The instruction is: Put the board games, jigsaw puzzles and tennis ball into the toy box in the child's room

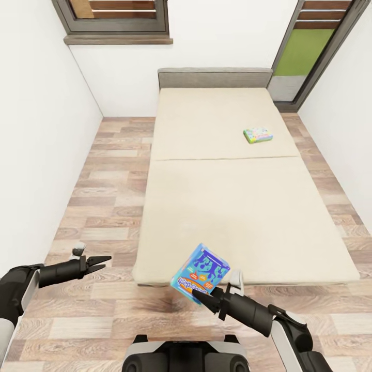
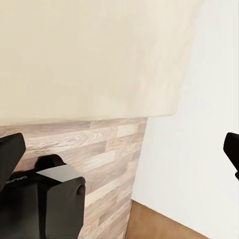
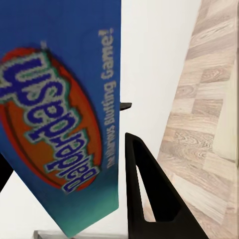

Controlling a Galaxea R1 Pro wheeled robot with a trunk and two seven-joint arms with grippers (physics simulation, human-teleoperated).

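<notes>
Head view: the robot faces the foot of the bed (image 1: 222, 206); its cream mattress in two sections runs up to a grey headboard (image 1: 214, 78) against the far white wall. Wood-plank floor (image 1: 103, 206) lies on both sides.

Right pincer (image 1: 202, 298): pinching a blue board game (image 1: 200, 274), held tilted above the floor just in front of the bed's near edge. Right wrist view: the blue board game (image 3: 64, 114) shows its blue cover with an orange oval and white lettering; one dark finger (image 3: 144, 194) lies along its edge.

Second board game (image 1: 258, 135), pale green and multicoloured, lies flat on the far mattress section, toward the right side, well apart from both arms.

Left pincer (image 1: 105, 260): held out over the floor left of the bed, carrying nothing. Left wrist view: its fingertips (image 2: 10, 154) sit at opposite edges of the frame, so it is spread wide; mattress corner, floor and white wall lie beyond.
</notes>
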